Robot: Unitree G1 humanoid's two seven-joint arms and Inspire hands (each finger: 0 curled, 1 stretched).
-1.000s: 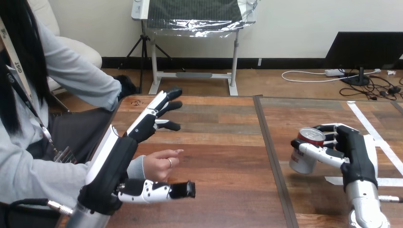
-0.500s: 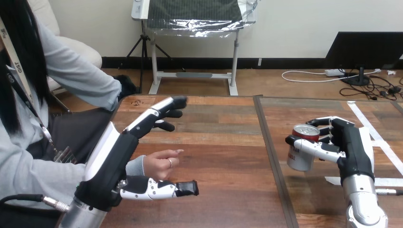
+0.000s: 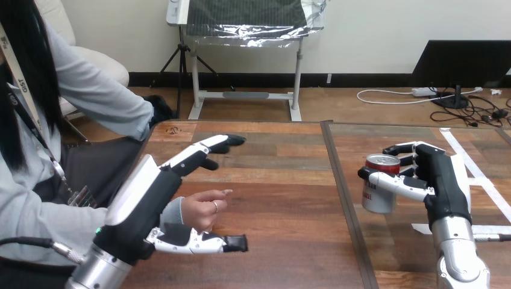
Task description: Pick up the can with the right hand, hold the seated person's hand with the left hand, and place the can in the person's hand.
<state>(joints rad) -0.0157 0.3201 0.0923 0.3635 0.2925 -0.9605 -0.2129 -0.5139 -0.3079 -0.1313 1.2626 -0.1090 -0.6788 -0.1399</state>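
Brown wooden plank desk (image 3: 283,186); dark seam (image 3: 341,186) runs front to back, right of centre; white tape strips (image 3: 477,176) toward right edge. Silver cylindrical metal can with red upper band (image 3: 378,197) upright just right of seam, in right hand (image 3: 445,180): fingers and thumb curled round it. Left hand (image 3: 147,205) near desk's left edge, fingers straight, thumb spread. Person's hand (image 3: 202,208) between thumb and fingers, beside palm; contact unclear.

From head height, down across table (image 3: 283,174)
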